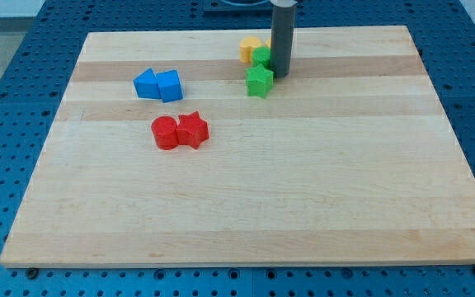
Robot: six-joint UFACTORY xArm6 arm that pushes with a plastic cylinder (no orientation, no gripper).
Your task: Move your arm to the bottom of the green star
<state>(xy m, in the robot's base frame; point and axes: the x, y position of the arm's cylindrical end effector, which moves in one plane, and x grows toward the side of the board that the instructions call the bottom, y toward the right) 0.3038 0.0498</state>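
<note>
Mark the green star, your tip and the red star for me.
green star (259, 81): camera view, centre of its top face.
my tip (280, 75): camera view, very end of the rod, just to the view's right of the green star.
red star (192, 129): camera view, middle of its top face.

A single pale wooden board (246, 206) carries eight small coloured blocks in three clusters, with one straight dark rod (282, 37) standing among them at the far side. Two are blue, a blue house-like block (146, 83) touching a blue cube-like block (170, 86) at far left; two are red, a red cylinder (165, 132) against a red star (192, 129) nearer the middle. At the far centre sit two green pieces, a green star (259, 80) and a half-hidden green block (261, 57), plus two yellow blocks (251, 48), their shapes unclear.
</note>
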